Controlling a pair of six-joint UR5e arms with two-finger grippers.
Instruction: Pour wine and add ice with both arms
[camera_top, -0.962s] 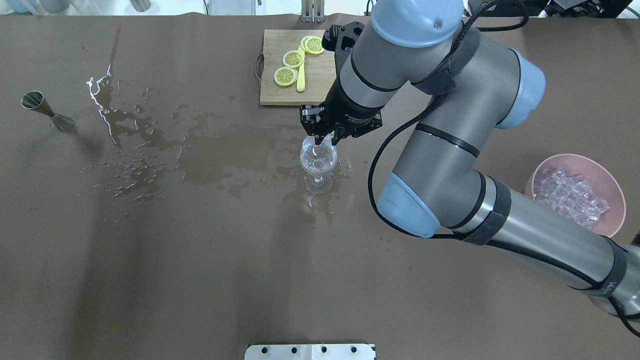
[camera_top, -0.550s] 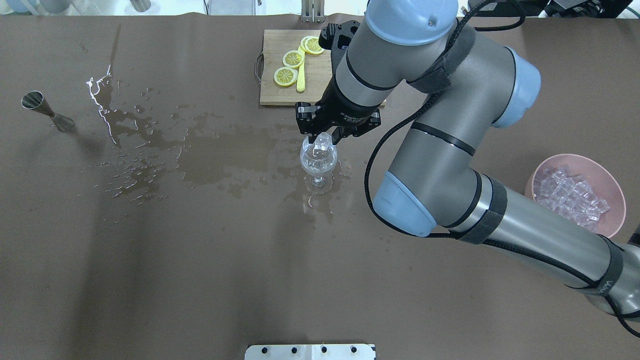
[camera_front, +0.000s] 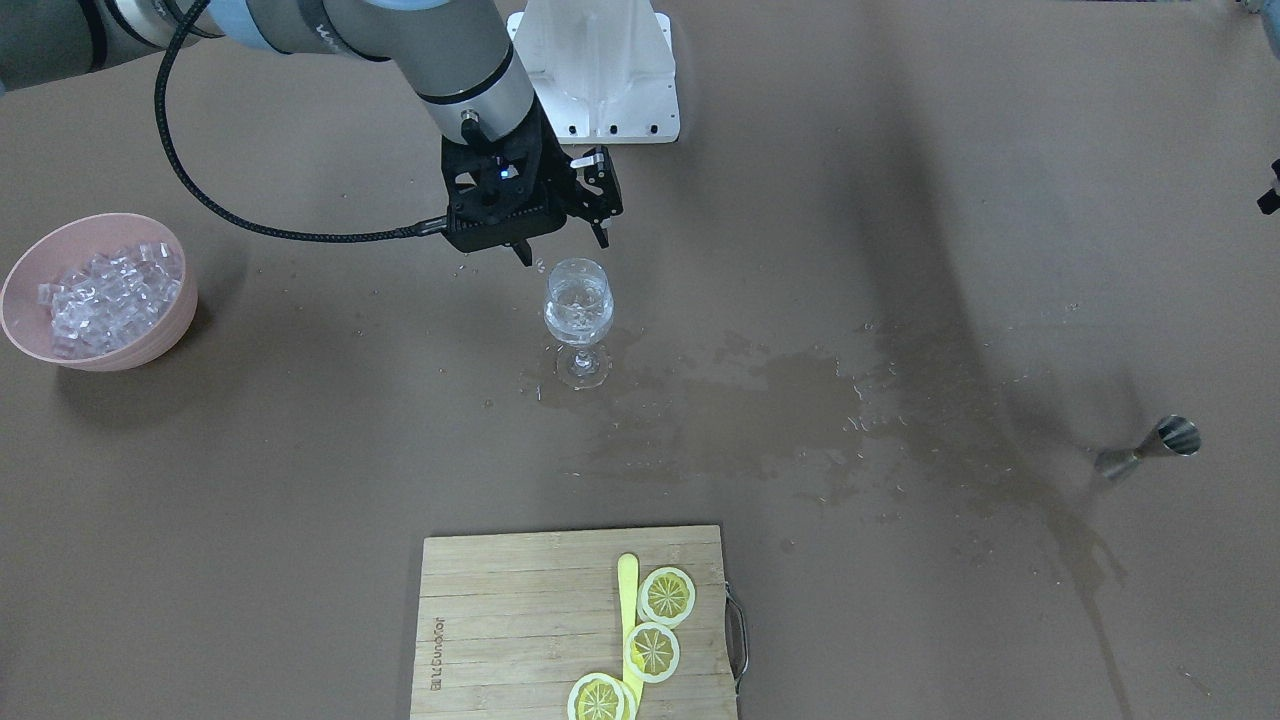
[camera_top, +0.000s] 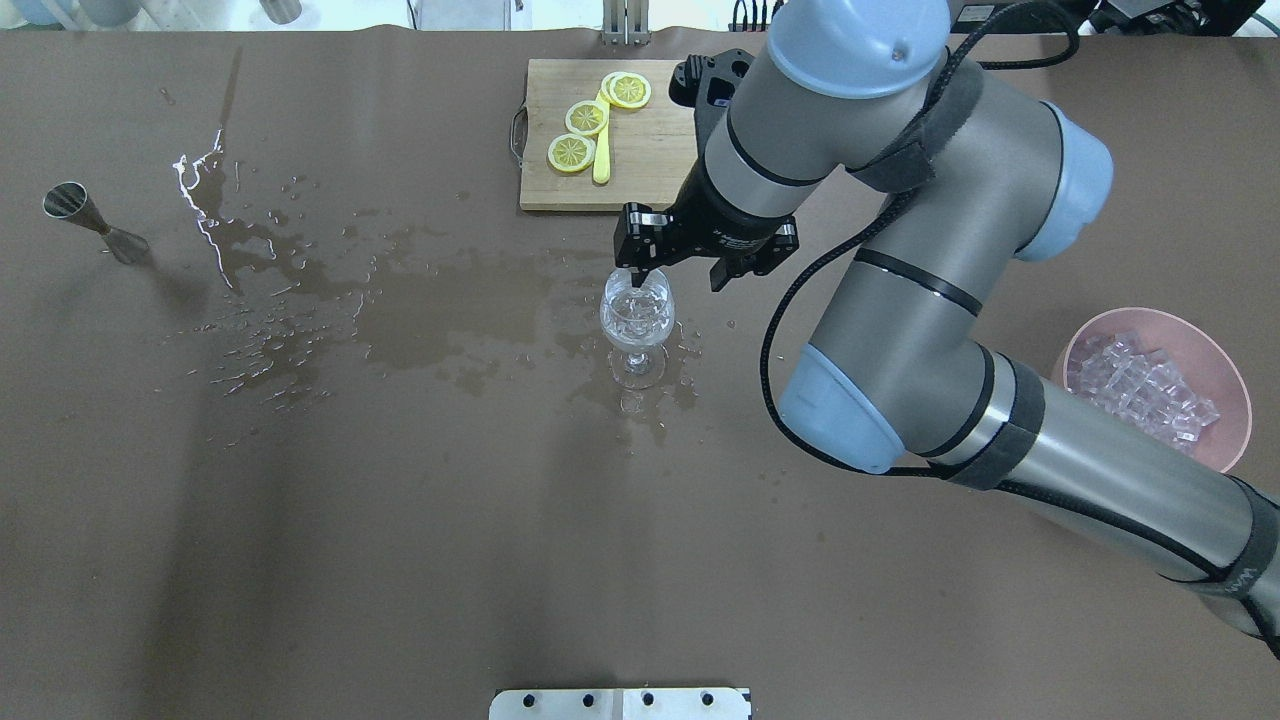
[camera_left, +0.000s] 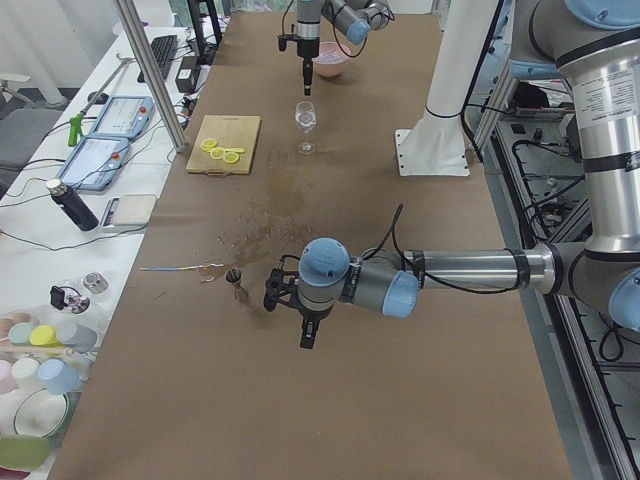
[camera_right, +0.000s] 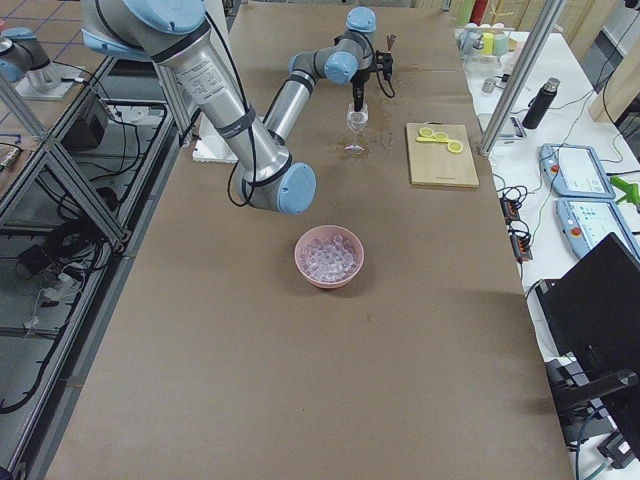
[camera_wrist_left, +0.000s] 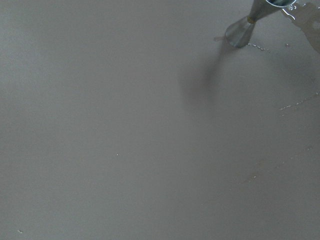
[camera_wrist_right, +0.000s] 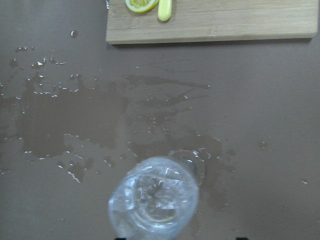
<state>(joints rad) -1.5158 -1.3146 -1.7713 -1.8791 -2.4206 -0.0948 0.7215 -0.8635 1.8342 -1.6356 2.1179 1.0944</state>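
Observation:
A clear wine glass (camera_top: 635, 315) stands upright in the middle of the brown table, holding clear liquid and a few ice cubes; it also shows in the front view (camera_front: 577, 300) and the right wrist view (camera_wrist_right: 152, 197). My right gripper (camera_top: 677, 278) hangs just above and behind the rim, a little to its right, open and empty (camera_front: 565, 245). A pink bowl (camera_top: 1232, 380) full of ice cubes (camera_top: 1140, 390) sits at the right. My left gripper (camera_left: 310, 335) shows only in the exterior left view, near a steel jigger (camera_left: 236, 278); it is wide open.
A wet spill (camera_top: 420, 320) spreads from the glass leftwards to the jigger (camera_top: 95, 215). A wooden board (camera_top: 640, 160) with lemon slices (camera_top: 585, 118) lies behind the glass. A white stand (camera_front: 600, 70) is at the robot's side.
My right gripper held an ice cube over the glass, then opened wide and shifted a little right. The cube is gone from the fingers.

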